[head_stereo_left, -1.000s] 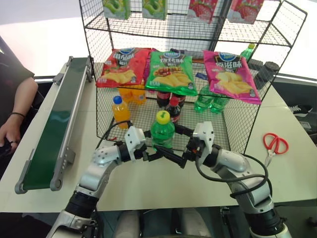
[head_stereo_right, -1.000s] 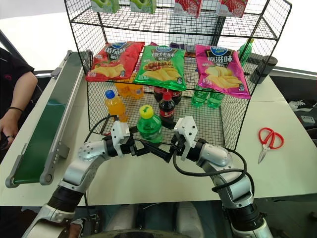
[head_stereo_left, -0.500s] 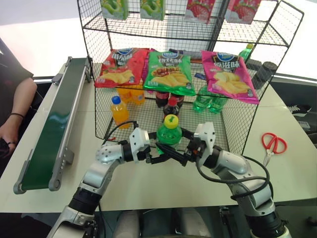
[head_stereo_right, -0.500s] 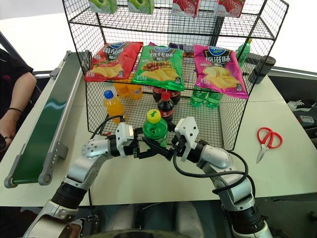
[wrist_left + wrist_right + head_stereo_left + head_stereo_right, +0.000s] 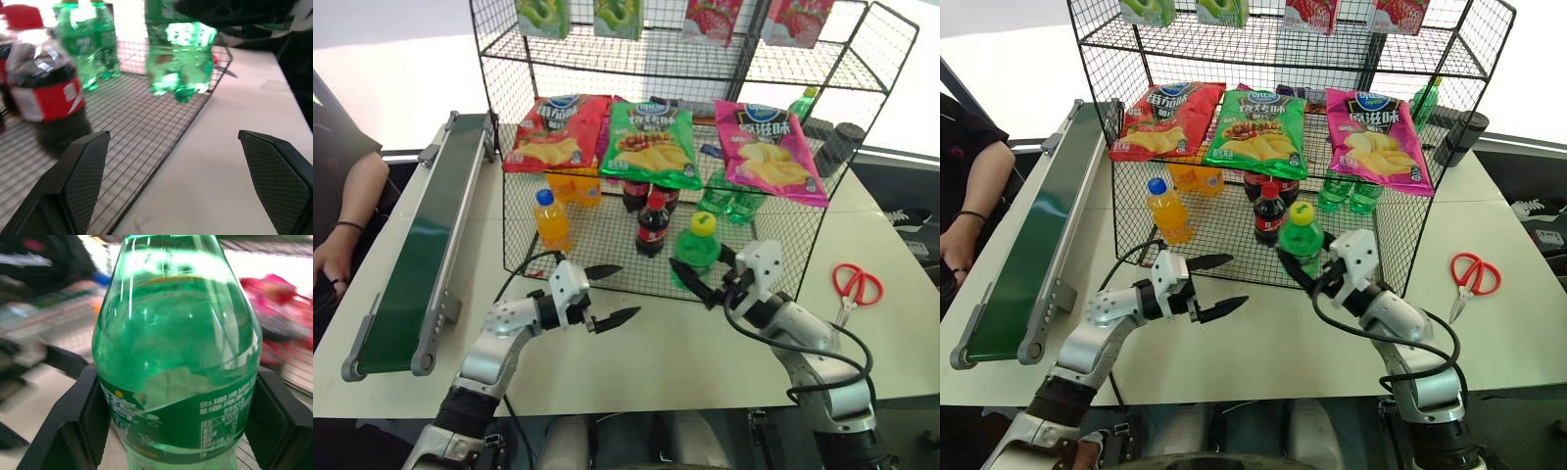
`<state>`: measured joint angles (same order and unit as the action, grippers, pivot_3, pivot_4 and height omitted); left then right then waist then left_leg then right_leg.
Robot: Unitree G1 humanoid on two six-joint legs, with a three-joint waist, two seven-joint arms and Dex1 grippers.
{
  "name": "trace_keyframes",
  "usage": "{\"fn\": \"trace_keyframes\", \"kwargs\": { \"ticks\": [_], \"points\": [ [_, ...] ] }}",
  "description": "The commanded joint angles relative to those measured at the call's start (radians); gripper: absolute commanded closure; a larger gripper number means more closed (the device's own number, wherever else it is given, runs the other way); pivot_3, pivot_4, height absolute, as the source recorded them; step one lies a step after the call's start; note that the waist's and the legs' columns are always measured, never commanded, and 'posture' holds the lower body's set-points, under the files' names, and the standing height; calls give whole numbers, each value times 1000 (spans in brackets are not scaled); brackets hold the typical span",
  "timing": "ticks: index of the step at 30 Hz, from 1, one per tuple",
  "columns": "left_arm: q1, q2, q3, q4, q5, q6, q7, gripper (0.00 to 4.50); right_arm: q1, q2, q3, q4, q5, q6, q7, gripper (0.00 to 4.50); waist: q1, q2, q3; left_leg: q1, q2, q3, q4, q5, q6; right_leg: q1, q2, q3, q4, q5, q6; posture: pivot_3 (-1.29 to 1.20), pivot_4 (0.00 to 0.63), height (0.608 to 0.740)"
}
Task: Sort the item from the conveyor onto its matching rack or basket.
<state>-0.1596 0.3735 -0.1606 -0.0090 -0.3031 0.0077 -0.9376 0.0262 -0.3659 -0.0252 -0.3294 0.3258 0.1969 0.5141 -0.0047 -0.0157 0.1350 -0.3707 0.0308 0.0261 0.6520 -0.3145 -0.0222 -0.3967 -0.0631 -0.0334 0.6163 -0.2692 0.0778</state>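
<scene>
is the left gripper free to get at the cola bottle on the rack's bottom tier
Probably yes: the left gripper is open and empty, just in front of the rack's open edge, and the cola bottle stands near that edge with nothing between.

The glossy translucent green plastic bottle [image 5: 176, 357] is gleaming; black wire-grid metal rack [image 5: 607, 257], shiny foil chip bags [image 5: 651, 142], matt white tabletop [image 5: 685, 348].
</scene>
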Motion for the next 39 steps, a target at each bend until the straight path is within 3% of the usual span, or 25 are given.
{"fn": "trace_keyframes", "kwargs": {
  "ticks": [1,14,26,29,39],
  "points": [
    [7,5,33,-99,-42,28,21,26,-18,57,-49,59,-42,-115,-76,1460,-2,0,0,0,0,0,0,0,0,0,0,0,0,0,0,0,150,740],
    [0,12,13,-211,-52,109,32,26,-274,175,-143,574,-115,-344,-257,1460,-6,5,0,3,0,2,-1,0,0,1,1,2,2,0,0,0,150,740],
    [-1,1,-2,-231,-58,134,30,26,-335,205,-187,708,-74,-383,-264,1460,-8,7,-1,4,1,2,-1,0,-1,1,0,2,2,0,0,0,150,740],
    [-7,-1,-4,-233,-61,145,28,0,-327,209,-187,693,-71,-376,-264,40,-8,7,-1,4,1,2,-1,0,-1,1,0,2,2,0,0,0,150,740],
    [11,10,-4,-246,-64,152,33,0,-228,174,-171,517,-140,-380,-308,40,-7,7,-1,5,1,2,-1,0,-1,2,0,3,2,0,0,0,150,740]
  ]
}}
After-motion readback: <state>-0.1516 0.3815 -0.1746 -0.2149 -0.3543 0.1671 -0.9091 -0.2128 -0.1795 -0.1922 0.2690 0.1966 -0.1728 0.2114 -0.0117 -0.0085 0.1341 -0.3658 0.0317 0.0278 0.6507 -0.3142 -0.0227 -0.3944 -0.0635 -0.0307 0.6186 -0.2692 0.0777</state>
